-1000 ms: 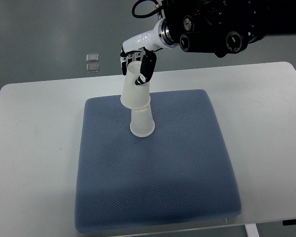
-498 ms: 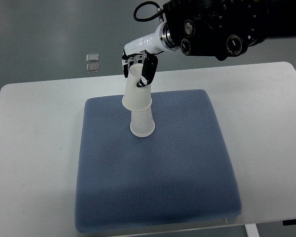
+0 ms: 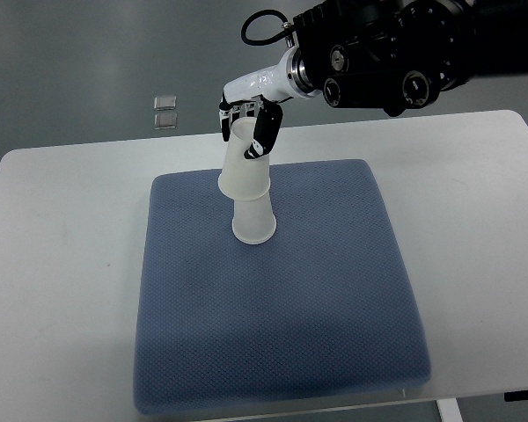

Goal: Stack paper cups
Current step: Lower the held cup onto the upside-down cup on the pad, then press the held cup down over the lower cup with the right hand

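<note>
**Two cups, one over the other**

Paper cups number two: an upper cup (image 3: 244, 165) sits inverted over a lower cup (image 3: 253, 220), both mouth-down on one blue pad (image 3: 334, 299), toward its far side. The pad lies on one white table (image 3: 62, 264). The right hand (image 3: 249, 123) reaches in from the upper right, its fingers (image 3: 264, 134) closed around the upper cup's top end. Beyond the table's far edge, two small clear squares (image 3: 165, 111) lie on the grey floor.
</note>
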